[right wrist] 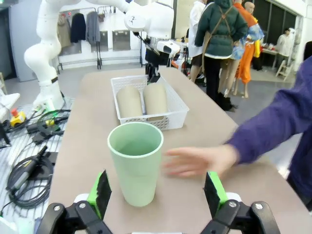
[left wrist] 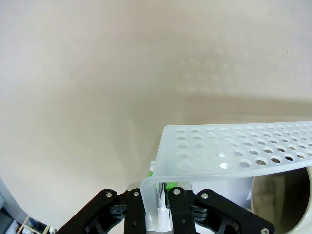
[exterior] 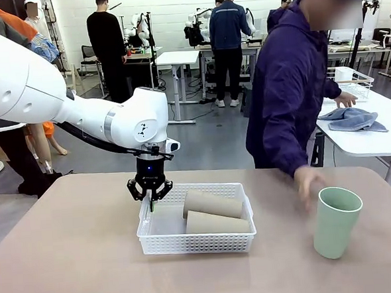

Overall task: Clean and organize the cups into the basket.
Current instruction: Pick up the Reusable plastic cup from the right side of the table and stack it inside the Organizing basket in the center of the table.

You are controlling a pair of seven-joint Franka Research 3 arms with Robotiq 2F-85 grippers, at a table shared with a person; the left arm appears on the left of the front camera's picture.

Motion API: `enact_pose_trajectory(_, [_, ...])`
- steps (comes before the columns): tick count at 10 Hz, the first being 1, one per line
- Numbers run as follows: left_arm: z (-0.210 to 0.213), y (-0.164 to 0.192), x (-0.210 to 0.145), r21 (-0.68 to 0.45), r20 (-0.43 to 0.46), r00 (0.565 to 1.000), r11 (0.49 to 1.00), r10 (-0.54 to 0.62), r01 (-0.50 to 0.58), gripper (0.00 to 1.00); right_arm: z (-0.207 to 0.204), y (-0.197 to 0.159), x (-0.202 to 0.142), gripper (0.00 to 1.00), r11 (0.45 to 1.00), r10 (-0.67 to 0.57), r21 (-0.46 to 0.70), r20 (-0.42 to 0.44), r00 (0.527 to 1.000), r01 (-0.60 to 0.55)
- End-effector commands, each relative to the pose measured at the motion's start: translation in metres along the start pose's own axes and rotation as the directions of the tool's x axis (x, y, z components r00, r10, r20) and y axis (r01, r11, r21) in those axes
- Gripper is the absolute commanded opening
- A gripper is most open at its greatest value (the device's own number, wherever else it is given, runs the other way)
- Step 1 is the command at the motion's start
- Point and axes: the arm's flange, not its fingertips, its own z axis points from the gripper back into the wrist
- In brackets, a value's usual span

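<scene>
In the front view, the left gripper [exterior: 150, 197] is pointing down and pinching the left rim of the white lattice basket [exterior: 195, 243], its fingers closed tight on the thin plastic. Two tan cups [exterior: 212, 202] are lying on their sides inside the basket, one behind the other. The mint green cup [exterior: 336, 221] is standing upright on the table [exterior: 70, 260], to the right of the basket, with the person's hand [exterior: 308, 183] hovering just beside it.

In the left wrist view, the fingers [left wrist: 171, 207] are clamping the basket's perforated wall, and one tan cup's open mouth is showing at the lower right.

In the right wrist view, the right gripper [right wrist: 158, 191] is holding its fingers wide apart and gripping nothing, while the mint green cup is standing just ahead of them, apart from the basket
</scene>
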Motion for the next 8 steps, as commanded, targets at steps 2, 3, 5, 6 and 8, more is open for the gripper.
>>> enact_pose_trajectory(2, [-0.001, 0.0, 0.0, 0.01, 0.0, 1.0, 1.0, 0.0, 0.0, 0.0, 0.005, -0.003, -0.063, 1.0, 0.995, -0.076, 0.067, -0.009, 0.997, 0.076])
enact_pose_trajectory(3, [-0.001, 0.0, 0.0, 0.01, 0.0, 1.0, 1.0, 0.0, 0.0, 0.0, 0.0, -0.001, -0.088, 1.0, 0.993, -0.091, 0.077, -0.023, 0.996, 0.093])
enact_pose_trajectory(5, [-0.001, 0.0, 0.0, 0.01, 0.0, 1.0, 1.0, 0.0, 0.0, 0.0, -0.004, 0.009, -0.115, 1.0, 0.989, -0.112, 0.097, -0.038, 0.993, 0.115])
enact_pose_trajectory(6, [-0.001, 0.0, 0.0, 0.01, 0.0, 1.0, 1.0, 0.0, 0.0, 0.0, -0.01, 0.011, -0.124, 1.0, 0.987, -0.125, 0.101, -0.04, 0.991, 0.128])
enact_pose_trajectory(8, [-0.001, 0.0, 0.0, 0.01, 0.0, 1.0, 1.0, 0.0, 0.0, 0.0, -0.017, 0.008, -0.119, 1.0, 0.992, -0.12, -0.034, -0.053, 0.991, 0.118])
